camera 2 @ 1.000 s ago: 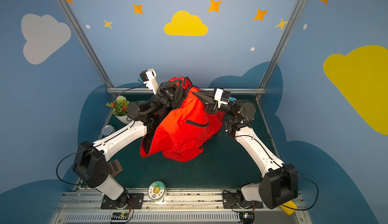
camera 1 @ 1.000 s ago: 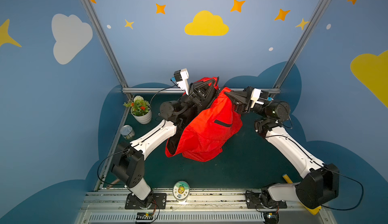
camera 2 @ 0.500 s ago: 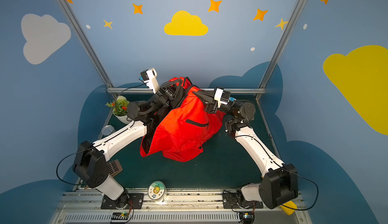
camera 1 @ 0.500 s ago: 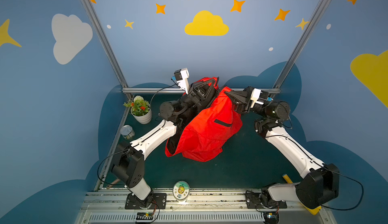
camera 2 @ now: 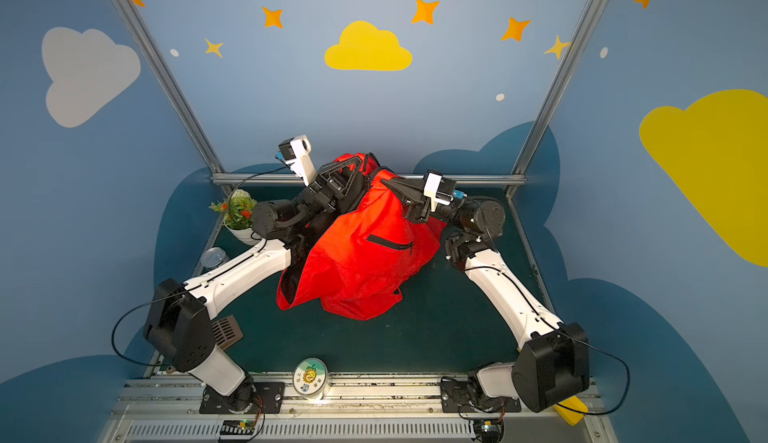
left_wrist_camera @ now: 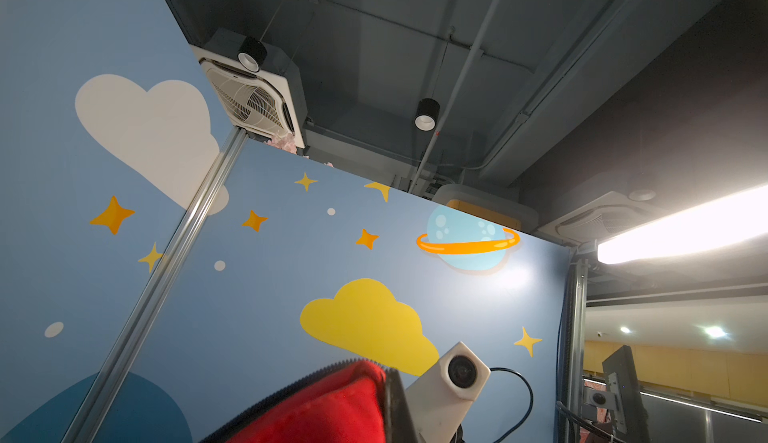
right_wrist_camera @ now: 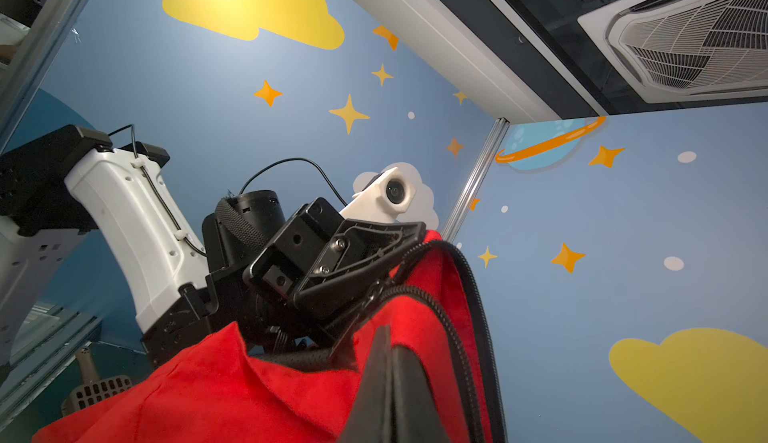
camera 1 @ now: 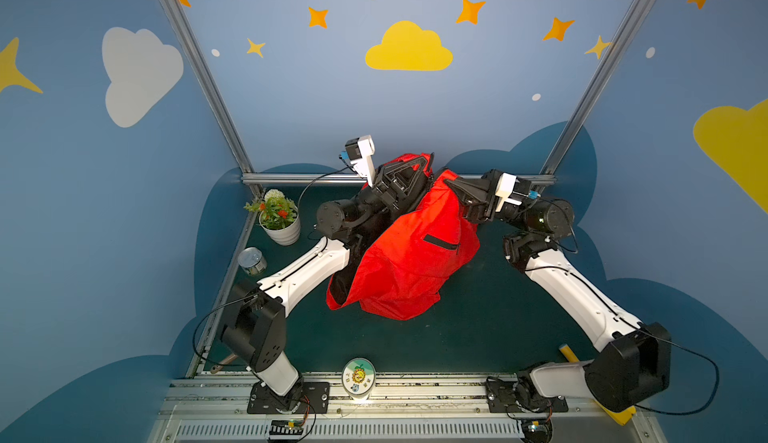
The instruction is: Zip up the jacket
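- I am pinching the jacket [camera 1: 415, 262] with both sets of jaws pressed together on its upper edge, lifting that edge clear of the dark green table [camera 1: 498, 316].
- My left gripper [camera 1: 417, 166] is pointing up toward the back wall. It is clamping red fabric at the garment's highest point, right by the black zipper trim [right_wrist_camera: 459, 337].
- My right gripper [camera 1: 453, 181] is reaching in from the right and clamping the same upper edge, near the left one. The top views are not showing any contact between the two.
- The jacket is hanging from these two grips and draping down toward the front. Its lower part is bunching on the table, in the middle and closer to the back rail than to the front.
- A black pocket zip [camera 1: 441, 243] is facing upward on the red panel. Black lining [camera 1: 349, 270] is showing where the fabric is gaping beside my left arm.
- I cannot tell whether the zipper's two sides are joined anywhere.
- In the left wrist view, red cloth with a toothed black edge is filling the lower part.
- A potted plant [camera 1: 276, 216] and a tin can [camera 1: 252, 261] are sitting along the left edge, apart from the jacket.
- A round tub [camera 1: 358, 376] is standing at the front rail.
- A slotted brown scoop [camera 2: 226, 331] is lying beside my left arm's base.
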Robot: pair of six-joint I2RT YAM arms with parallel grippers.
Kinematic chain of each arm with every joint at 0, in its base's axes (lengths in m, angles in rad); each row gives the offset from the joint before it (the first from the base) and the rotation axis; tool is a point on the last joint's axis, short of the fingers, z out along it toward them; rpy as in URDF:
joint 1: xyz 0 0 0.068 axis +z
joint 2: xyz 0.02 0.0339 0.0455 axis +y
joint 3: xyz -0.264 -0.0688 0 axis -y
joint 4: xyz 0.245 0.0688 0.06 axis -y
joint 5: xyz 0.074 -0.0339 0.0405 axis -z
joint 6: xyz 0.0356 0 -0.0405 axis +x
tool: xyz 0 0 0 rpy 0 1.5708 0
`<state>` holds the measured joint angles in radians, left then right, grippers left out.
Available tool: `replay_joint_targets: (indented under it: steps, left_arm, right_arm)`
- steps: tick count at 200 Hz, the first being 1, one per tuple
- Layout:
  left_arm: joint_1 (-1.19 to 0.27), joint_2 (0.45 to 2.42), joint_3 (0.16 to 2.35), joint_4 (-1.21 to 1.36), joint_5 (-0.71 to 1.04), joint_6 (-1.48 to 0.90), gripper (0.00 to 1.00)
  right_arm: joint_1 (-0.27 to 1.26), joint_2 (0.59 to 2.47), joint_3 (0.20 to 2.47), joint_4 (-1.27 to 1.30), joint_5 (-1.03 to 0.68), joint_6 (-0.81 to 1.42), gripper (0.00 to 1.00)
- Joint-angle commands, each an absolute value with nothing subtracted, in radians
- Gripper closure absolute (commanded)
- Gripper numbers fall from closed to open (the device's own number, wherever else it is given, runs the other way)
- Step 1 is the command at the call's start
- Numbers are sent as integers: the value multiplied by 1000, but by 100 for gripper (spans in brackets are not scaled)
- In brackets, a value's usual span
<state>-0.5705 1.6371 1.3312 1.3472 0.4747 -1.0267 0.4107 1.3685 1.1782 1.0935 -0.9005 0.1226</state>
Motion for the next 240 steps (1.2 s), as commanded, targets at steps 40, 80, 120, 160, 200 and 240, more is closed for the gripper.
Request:
replay_joint_targets:
  steps: [40,80,120,160,200,240]
  left_arm:
    - [-574,1609,1333,1397,469,-1011,97]
    - [-575,1608,1333,1397,473,-1008,97]
    - [-575,1603,1325,1398,472,-1002,97]
    - [-574,1600,1319,1398,475,-997,97]
    - [-575,1599,1313,1397,469,-997,97]
    - [-575,1600,1310,1398,469,-983,97]
  right_arm:
    - [424,1377,1225,1108,-886,114,100]
    - [426,1379,1222,1100,-877,105,100]
    - [426,1384,1229,1104,-873,110,100]
    - [426,1387,1232,1119,-862,122,100]
    - [427,1387,1238,1121,-863,124,100]
    - [427,1388,1238,1142,-845,136,100]
